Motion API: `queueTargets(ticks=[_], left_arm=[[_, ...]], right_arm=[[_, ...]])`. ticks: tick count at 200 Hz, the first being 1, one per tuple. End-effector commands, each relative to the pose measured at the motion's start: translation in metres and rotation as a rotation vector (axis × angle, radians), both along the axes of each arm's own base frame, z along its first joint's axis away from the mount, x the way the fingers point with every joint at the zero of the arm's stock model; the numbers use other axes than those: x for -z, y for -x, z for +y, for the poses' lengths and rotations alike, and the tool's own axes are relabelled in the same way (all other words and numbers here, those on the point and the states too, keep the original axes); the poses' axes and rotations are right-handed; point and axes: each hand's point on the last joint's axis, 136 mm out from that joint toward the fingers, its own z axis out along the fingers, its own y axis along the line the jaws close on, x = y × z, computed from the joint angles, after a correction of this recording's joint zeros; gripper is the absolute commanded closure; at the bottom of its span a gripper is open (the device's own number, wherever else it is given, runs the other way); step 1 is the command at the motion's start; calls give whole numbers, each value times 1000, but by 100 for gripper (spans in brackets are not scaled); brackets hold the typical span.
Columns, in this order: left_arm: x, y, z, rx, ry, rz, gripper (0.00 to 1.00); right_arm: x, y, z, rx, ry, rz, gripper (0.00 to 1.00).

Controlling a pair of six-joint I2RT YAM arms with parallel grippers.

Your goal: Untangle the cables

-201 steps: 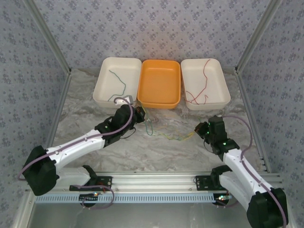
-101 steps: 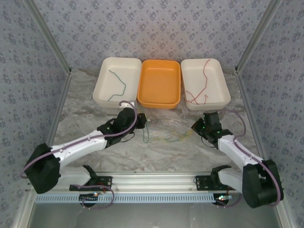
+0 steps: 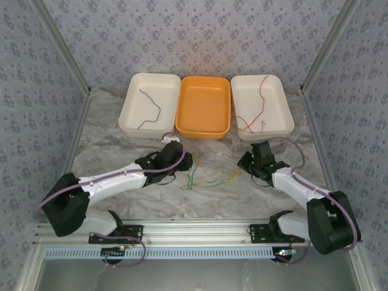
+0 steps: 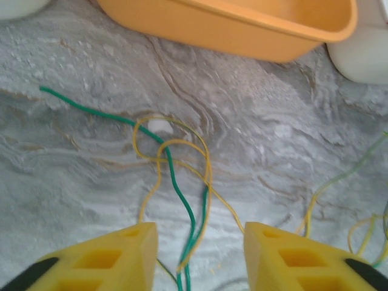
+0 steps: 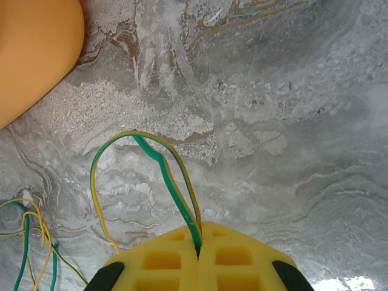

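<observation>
A tangle of thin green and yellow cables [image 3: 203,176] lies on the marble table between my two grippers. My left gripper [image 3: 185,160] stands open over its left end. In the left wrist view a green cable [image 4: 176,182] and a looped yellow cable [image 4: 206,163] run loose between the spread yellow fingers [image 4: 133,254], touching neither. My right gripper [image 3: 245,162] is shut on a yellow-green cable [image 5: 160,163], which arches out of the closed jaws in a loop. A dark green cable [image 3: 151,109] lies in the left white tray, a red cable [image 3: 257,112] in the right one.
Three trays stand in a row at the back: a white tray [image 3: 130,115], an orange tray [image 3: 203,130] with nothing in it, and another white tray [image 3: 285,118]. The orange tray's wall [image 4: 242,30] is close in front of the left gripper. Patterned walls enclose the table.
My left gripper has opened and let go of the cables while moving lower. The right gripper moved left toward the tangle, still shut, and the cables have gone slack.
</observation>
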Motion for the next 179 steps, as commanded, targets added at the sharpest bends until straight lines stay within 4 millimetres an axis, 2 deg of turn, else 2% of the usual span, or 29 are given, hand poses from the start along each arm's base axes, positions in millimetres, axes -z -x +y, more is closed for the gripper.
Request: queueTargets(ticks=[1, 33, 87, 119, 139, 153, 179], left_arm=[[23, 22, 5, 24, -119, 97, 65], [48, 37, -7, 56, -155, 172, 65], [80, 35, -18, 79, -207, 228, 68], [89, 34, -29, 103, -194, 241, 79], [82, 34, -25, 89, -186, 222, 100], [69, 34, -18, 80, -185, 200, 100], [29, 37, -9, 127, -152, 176, 100]], right_arm=[[-14, -5, -1, -6, 23, -32, 100], [-15, -6, 1, -9, 19, -36, 100], [-13, -4, 2, -13, 21, -32, 100], [-13, -4, 0, -5, 26, -34, 100], [-14, -5, -2, -2, 33, -38, 100], [-14, -6, -5, 6, 46, -41, 100], [-18, -13, -21, 36, 65, -49, 100]])
